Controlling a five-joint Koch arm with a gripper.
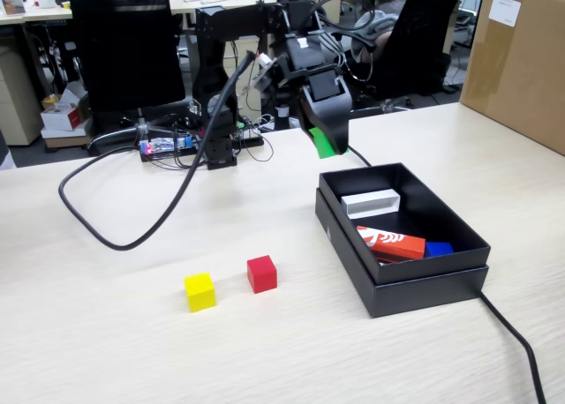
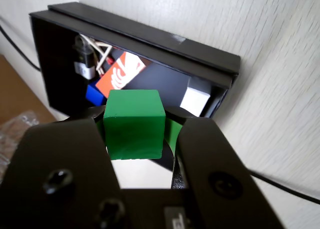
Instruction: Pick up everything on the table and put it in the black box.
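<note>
The claw (image 2: 135,139) is clamped on the green cube (image 2: 134,124), one jaw on each of two opposite flat faces, raised above the table (image 1: 132,351) near the far edge of the black box (image 1: 424,285). The cube appears rigid, light and smooth-faced; flat-face contact is judged the secure hold.

In the fixed view, the red cube (image 1: 262,273) and yellow cube (image 1: 199,291) rest on the table at 9 o'clock from the box, near each other but apart.

The box already contains a white block (image 1: 371,203), a red-and-white carton (image 1: 391,243) and a blue item (image 1: 439,248). A black cable (image 1: 132,236) loops across the table at 10 o'clock from the cubes.
</note>
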